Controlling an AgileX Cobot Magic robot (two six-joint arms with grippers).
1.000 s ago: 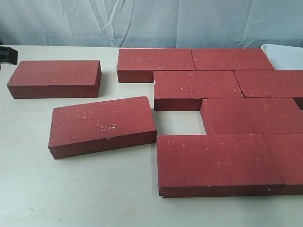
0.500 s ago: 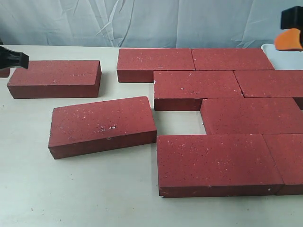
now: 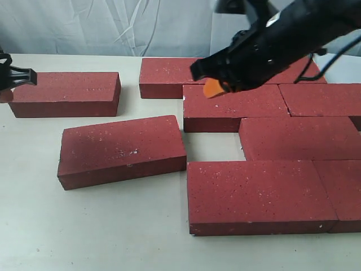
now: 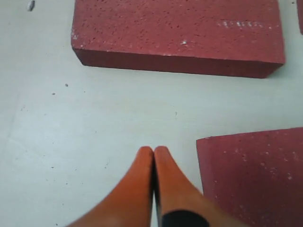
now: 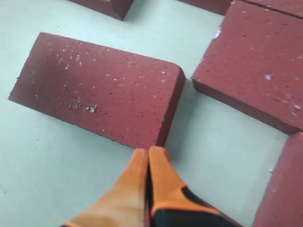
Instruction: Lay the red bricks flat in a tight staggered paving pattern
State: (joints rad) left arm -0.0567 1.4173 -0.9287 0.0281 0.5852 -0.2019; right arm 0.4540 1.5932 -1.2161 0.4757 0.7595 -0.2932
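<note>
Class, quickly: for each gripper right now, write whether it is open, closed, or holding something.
Left gripper: closed, holding nothing.
Right gripper: closed, holding nothing.

Pale table [image 3: 113,237], red bricks [image 3: 259,195] laid flat on it.
Most are packed together at right; two are set apart at left.

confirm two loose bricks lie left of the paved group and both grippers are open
Not open: the left gripper and right gripper are both shut, fingertips pressed together, as each wrist view shows. The tilted brick and far brick do lie left of the paved group.
</note>
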